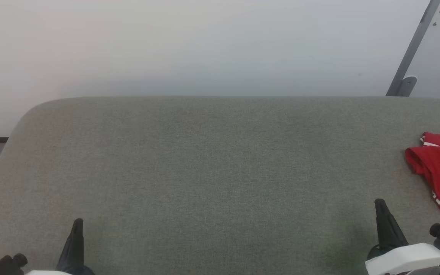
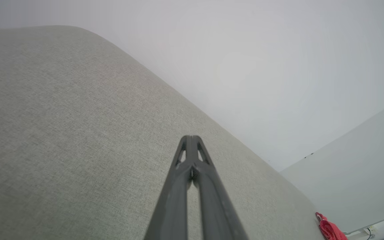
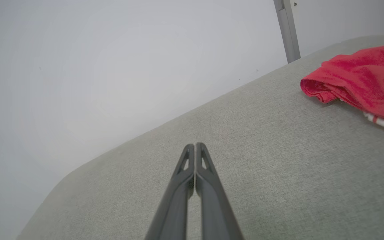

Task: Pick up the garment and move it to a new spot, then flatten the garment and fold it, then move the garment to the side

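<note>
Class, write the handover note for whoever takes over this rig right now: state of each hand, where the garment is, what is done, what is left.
Left hand: shut, empty, low at the near left of the grey padded surface.
Right hand: shut, empty, near right, short of the garment.
Garment: a compact red bundle at the surface's right edge, partly cut off in the head view, touched by neither hand.
Done: it seems doubled over and set to the side, though slightly rumpled.
Left: probably only checking the fold. If it is merely bunched, pick it up, flatten, fold and set aside.
</note>
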Motion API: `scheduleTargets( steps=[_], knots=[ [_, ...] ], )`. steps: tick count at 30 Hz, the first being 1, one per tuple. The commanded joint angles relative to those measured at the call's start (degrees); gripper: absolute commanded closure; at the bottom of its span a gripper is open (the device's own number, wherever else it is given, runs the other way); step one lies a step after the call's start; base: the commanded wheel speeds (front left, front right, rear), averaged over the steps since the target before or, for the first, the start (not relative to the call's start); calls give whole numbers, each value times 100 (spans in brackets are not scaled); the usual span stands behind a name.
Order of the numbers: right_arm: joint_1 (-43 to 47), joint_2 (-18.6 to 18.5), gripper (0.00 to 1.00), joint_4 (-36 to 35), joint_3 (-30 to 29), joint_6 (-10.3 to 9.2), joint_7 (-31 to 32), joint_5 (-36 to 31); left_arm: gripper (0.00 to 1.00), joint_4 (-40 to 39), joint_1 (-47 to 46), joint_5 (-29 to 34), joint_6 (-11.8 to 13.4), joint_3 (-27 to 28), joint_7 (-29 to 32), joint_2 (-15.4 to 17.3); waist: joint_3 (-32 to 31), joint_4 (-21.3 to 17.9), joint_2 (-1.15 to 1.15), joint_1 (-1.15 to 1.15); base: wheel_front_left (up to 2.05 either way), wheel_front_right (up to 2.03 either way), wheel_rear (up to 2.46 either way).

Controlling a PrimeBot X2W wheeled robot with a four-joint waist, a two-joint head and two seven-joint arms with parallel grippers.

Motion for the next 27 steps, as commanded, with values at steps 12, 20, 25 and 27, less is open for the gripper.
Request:
scheduleTargets(
  steps=[12,20,25,27],
  knots=[
    [-287,-12,100,29,-19,-3,264,1120,100,69,-373,-820,-9,56,251,-92,29,-33,0,0,0,0,0],
    [-382,-12,100,78,-29,-3,406,1763,100,144,-520,-1266,-11,64,399,-178,50,-55,0,0,0,0,0],
    [-433,-12,100,110,-35,-4,497,2141,100,193,-596,-1532,-12,70,487,-232,62,-70,0,0,0,0,0],
    [-448,-12,100,123,-39,-4,528,2284,100,208,-637,-1626,-13,71,515,-253,67,-75,0,0,0,0,0]
  ],
)
